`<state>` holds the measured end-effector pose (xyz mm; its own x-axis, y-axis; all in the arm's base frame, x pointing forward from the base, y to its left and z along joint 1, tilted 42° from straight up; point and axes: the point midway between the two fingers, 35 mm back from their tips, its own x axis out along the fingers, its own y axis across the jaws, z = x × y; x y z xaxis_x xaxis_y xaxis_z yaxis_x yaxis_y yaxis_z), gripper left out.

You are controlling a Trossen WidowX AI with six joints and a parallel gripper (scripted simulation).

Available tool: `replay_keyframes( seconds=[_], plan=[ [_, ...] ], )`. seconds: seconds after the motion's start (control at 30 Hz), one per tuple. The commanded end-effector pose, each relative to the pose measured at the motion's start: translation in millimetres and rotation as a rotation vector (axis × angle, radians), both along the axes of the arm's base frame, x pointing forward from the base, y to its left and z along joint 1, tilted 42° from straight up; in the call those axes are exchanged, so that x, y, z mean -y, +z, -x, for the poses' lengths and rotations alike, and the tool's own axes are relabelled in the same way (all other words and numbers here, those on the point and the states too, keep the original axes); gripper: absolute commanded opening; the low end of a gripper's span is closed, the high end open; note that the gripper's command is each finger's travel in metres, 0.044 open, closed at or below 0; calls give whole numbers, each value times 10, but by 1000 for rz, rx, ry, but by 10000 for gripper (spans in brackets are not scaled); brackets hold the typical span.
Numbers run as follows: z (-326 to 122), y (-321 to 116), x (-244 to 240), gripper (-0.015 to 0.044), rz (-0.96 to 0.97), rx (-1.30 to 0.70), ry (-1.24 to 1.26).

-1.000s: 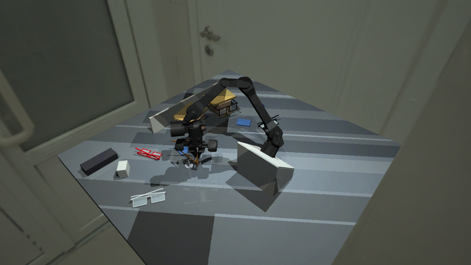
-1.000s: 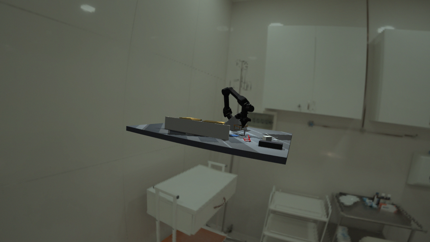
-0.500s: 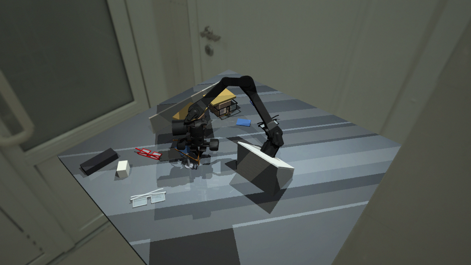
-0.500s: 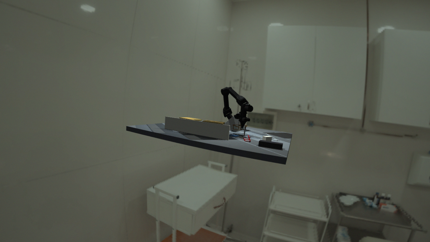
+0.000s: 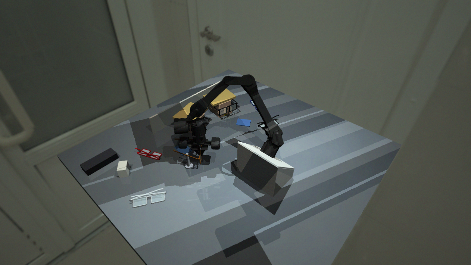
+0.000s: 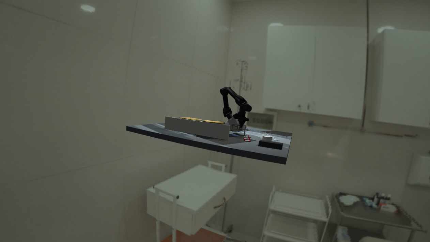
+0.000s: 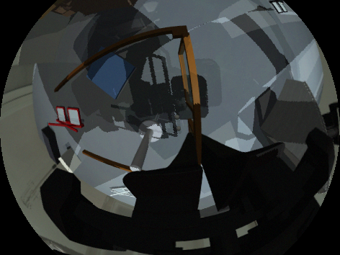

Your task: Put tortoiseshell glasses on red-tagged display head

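My gripper is shut on the tortoiseshell glasses at their front frame. They hang above the table beside a thin grey post, temples open and reaching left in the wrist view. One display head with a flat yellow top stands at the back and has black glasses in front of its face. The other head's yellow top shows left of it, partly hidden by my arm. I cannot make out the red tag.
A pale upright panel stands behind the heads. Red glasses, white glasses, a black box and a cream block lie left. A blue plate lies before the back head.
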<state>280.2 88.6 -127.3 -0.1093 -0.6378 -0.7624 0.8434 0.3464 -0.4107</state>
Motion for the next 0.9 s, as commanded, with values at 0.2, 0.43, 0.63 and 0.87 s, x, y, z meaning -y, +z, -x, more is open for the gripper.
replay_keyframes(
  seconds=[0.2, 0.43, 0.63, 0.87],
  plan=[
    [-5, 71, 83, 0, 6, 0, 6],
    [-19, 110, 132, 0, 6, 0, 6],
    [-37, 143, 176, 0, 7, 0, 6],
    [-57, 174, 216, 0, 7, 0, 6]
  ],
)
